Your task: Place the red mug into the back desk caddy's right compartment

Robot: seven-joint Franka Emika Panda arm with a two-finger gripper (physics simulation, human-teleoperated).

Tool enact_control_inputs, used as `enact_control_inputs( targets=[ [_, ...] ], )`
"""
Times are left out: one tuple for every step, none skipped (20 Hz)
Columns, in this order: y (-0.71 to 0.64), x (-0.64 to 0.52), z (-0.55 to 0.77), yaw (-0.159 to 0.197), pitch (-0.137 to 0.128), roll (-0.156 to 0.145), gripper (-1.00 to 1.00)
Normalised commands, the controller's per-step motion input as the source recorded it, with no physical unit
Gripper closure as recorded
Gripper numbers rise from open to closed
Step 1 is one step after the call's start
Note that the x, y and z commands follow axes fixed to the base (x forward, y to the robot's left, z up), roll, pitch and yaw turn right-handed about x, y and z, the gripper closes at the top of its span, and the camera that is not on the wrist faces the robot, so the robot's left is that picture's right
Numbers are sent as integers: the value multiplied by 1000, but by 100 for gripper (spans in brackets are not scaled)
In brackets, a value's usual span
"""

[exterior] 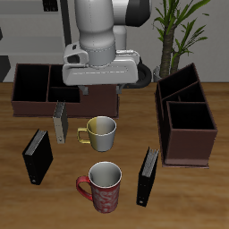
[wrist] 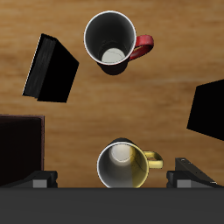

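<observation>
Table (exterior: 125, 148): wooden, carrying two mugs, two caddies and three books.

Red mug (exterior: 105, 186): set upright near the table's front edge, opening upward, handle turned sideways; light grey inside is seen in the wrist view (wrist: 112, 40). It is touched by nothing. A black book (exterior: 148, 176) is stood just beside it on one side, and another black book (exterior: 38, 156) is stood farther off on the other.

Cream mug (exterior: 100, 133): upright, yellow handle, placed between the red mug and the back caddy, apart from both. In the wrist view (wrist: 122, 164) it is seen directly under the fingers.

Back caddy (exterior: 34, 89): long, low, dark brown, placed at the table's rear with its long side toward the front; its middle is hidden by the arm. One large end section is seen open and dark; the right compartment cannot be made out behind the arm.

Second caddy (exterior: 188, 121): similar box, placed end-on at the table's side near a potted plant (exterior: 179, 27).

Grey book (exterior: 60, 122): stood upright just before the back caddy.

Fingers (wrist: 112, 179): spread wide, holding nothing, held above the cream mug, well apart from the red mug.
</observation>
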Motion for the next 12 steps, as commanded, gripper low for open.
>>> enact_control_inputs(
  targets=[
    [-282, 284, -94, -2, 23, -104, -100],
    [-252, 545, -94, 67, -9, 51, -100],
    [-357, 285, -18, -36, -42, -62, -100],
    [-240, 403, 36, -21, -65, 66, -100],
    [-366, 374, 48, -4, -97, -8, -100],
    [-303, 202, -23, 30, -51, -143, -100],
    [-190, 327, -47, -75, -4, 50, -100],
    [-305, 424, -101, 21, -62, -69, -100],
    [-123, 240, -119, 43, 17, -68, -100],
    [-101, 392, -178, 10, -5, 71, -100],
    [-137, 131, -58, -17, -22, -61, -100],
    [-64, 360, -219, -54, 9, 45, -100]
  ],
)
